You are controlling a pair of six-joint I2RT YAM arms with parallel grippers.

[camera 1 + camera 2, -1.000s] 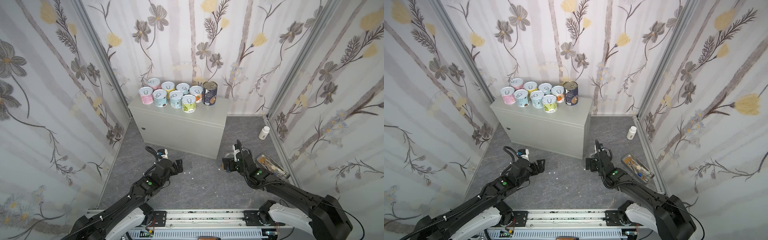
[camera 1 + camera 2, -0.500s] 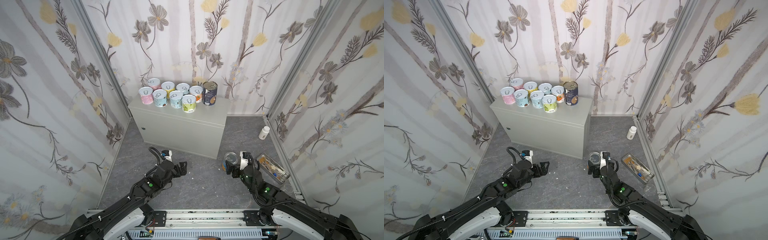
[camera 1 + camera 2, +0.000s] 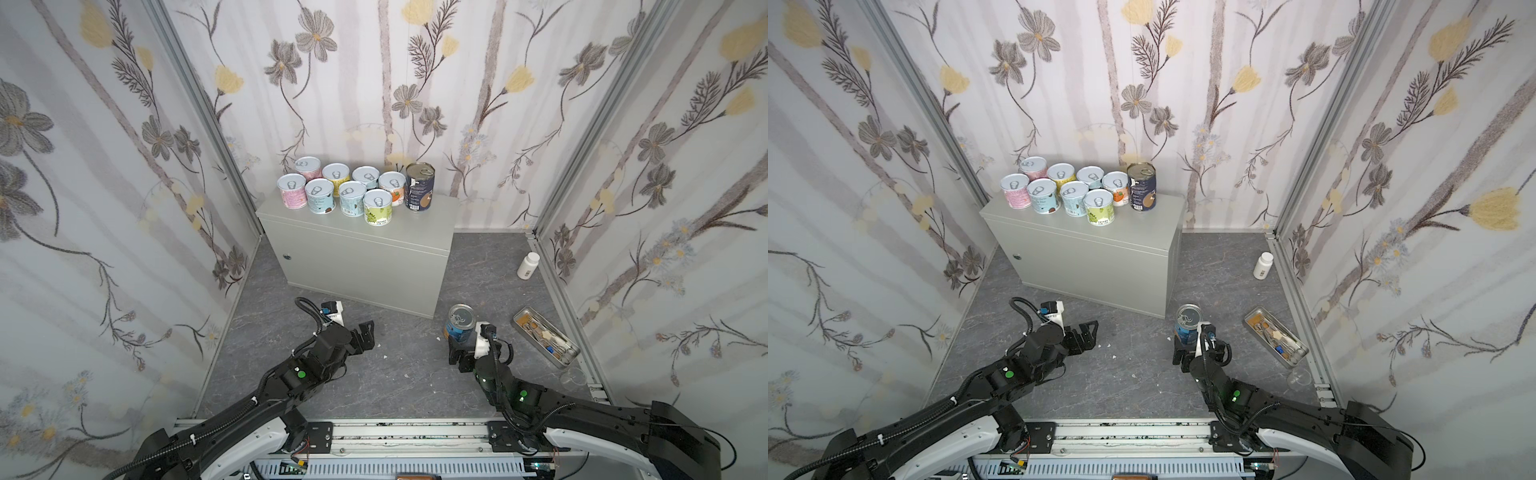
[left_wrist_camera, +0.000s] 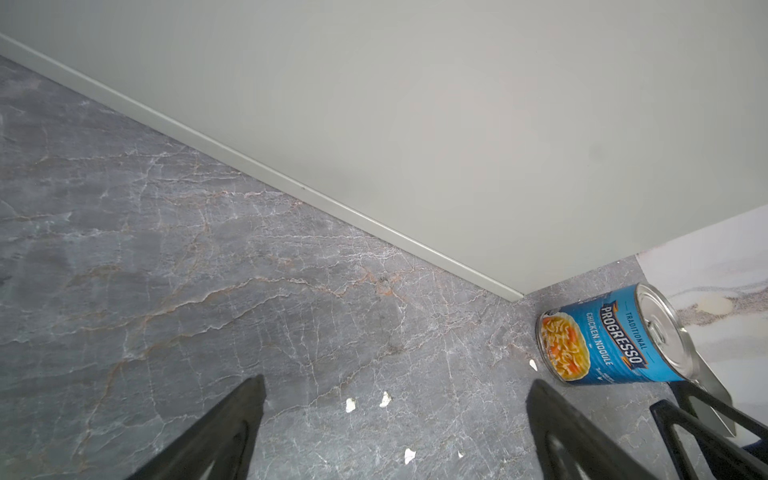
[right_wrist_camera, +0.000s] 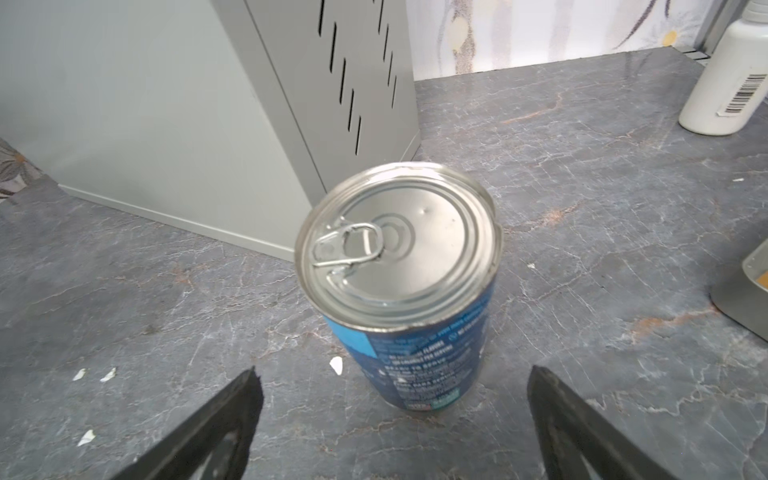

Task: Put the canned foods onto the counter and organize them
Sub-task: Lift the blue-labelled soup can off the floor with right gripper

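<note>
The counter [image 3: 357, 253] [image 3: 1092, 257] is a light-grey metal box with several short pastel cans [image 3: 353, 195] [image 3: 1075, 195] and a tall navy can [image 3: 419, 187] [image 3: 1142, 187] on top. A tall blue can [image 3: 459, 322] [image 3: 1187, 322] [image 5: 411, 282] [image 4: 611, 340] stands upright on the dark floor off the counter's front right corner. My right gripper [image 3: 457, 353] [image 3: 1181, 353] [image 5: 392, 382] is open just short of it, its fingers apart from the can. My left gripper [image 3: 365, 332] [image 3: 1088, 332] [image 4: 395, 386] hangs open over bare floor before the counter's front [image 4: 457, 124].
A white pill bottle [image 3: 528, 266] [image 3: 1262, 266] [image 5: 731, 75] stands by the right wall. A flat metal tin [image 3: 544, 336] [image 3: 1275, 336] of small items lies right of the blue can. White crumbs [image 4: 365, 401] dot the floor. Floral walls close in three sides.
My right arm has drawn back toward the base and come lower, uncovering the blue can standing on the floor. My left gripper has shifted slightly to the right.
</note>
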